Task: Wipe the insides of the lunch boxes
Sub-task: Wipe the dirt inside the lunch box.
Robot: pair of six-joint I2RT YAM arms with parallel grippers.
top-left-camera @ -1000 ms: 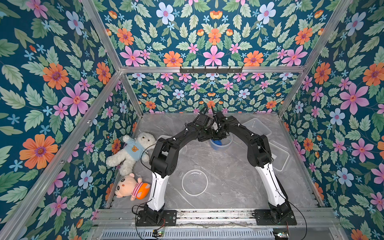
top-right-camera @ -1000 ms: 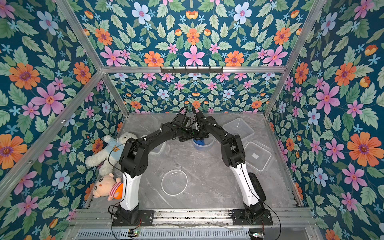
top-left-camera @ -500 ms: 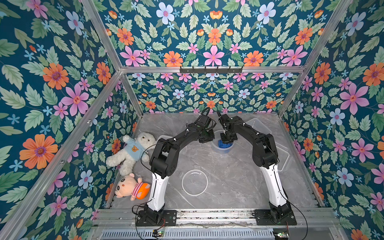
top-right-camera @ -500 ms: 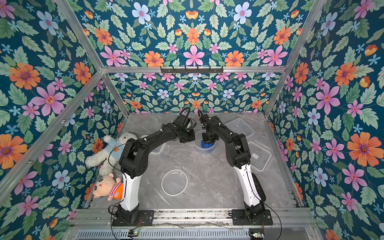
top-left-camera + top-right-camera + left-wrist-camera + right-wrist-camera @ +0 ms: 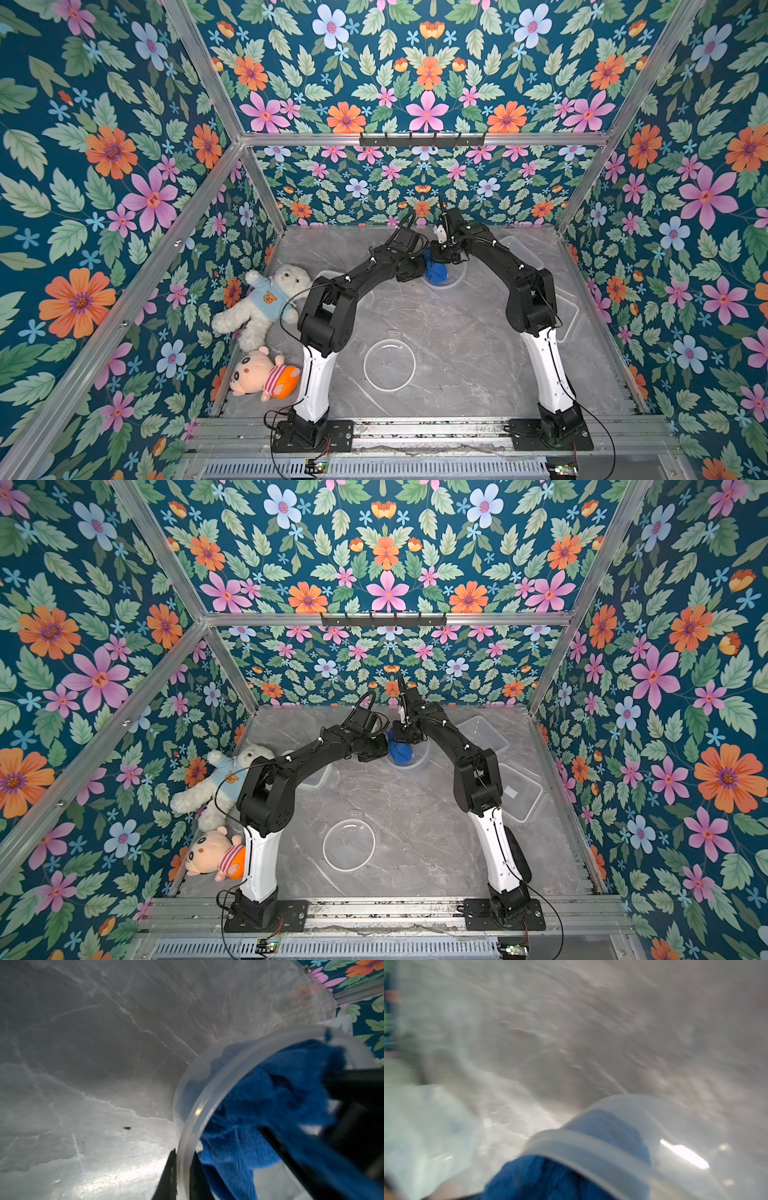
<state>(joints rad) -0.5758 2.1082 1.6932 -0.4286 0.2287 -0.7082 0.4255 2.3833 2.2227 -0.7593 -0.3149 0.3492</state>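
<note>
A: The round lunch box (image 5: pixel 453 279) is found far of centre, right where the two arms meet.

B: And it is gripped. In the left wrist view the left gripper (image 5: pixel 182 1169) is clamped over the tub's rim, with one finger seen on each side of the clear wall.

A: The blue cloth (image 5: pixel 436 272) is bunched inside that tub, towards its left side, and the right gripper (image 5: pixel 440 260) is moving above the tub.

B: Closed tight on the cloth, that one. A fold of blue is seen pinched at the edge of the right wrist view, though the picture is badly blurred.

A: So cloth inside, tub around it, rim held at the left. Whether the base sits flat cannot be told.

B: The other tubs are left apart. The rectangular lunch box (image 5: pixel 484 733) is set at the far right, and the square lunch box (image 5: pixel 519 791) is nearer along the right edge, partly hidden behind the right arm.

A: A round lid (image 5: pixel 389 365) is laid near centre on the grey marble tabletop (image 5: pixel 457 353).

B: At the left edge a teddy bear (image 5: pixel 270 299) and a doll (image 5: pixel 262 374) are propped against the floral walls (image 5: pixel 124 166). A black hook rail (image 5: pixel 422 139) is fixed high on the far frame.
</note>
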